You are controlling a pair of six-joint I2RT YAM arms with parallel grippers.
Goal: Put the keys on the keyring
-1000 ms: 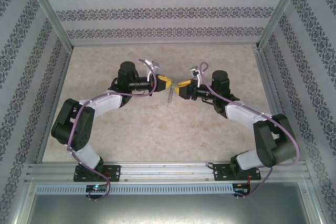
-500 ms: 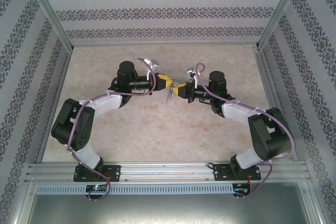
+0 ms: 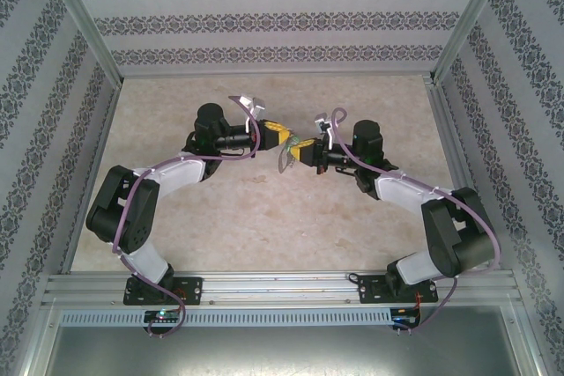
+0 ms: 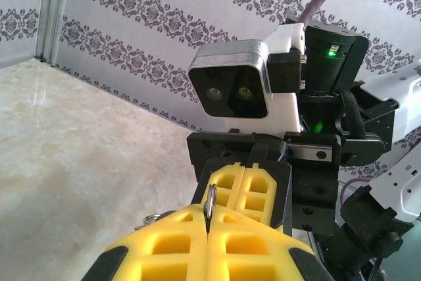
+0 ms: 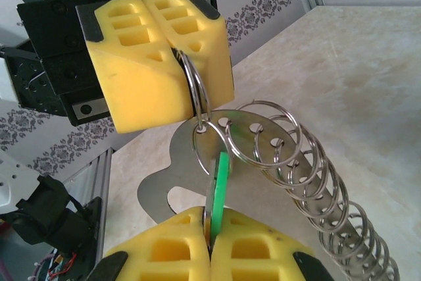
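keys [image 5: 220, 179] pinched in right claw [image 5: 209, 231], keyring [image 5: 156, 192] in left claw [image 5: 175, 44]

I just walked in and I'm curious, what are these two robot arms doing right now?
Above the table, the left hand is shut on one split ring of the keyring. Facing it, the right hand is shut on the green key tag, holding it edge-on right by that ring. Whether the tag is threaded on yet can't be told.
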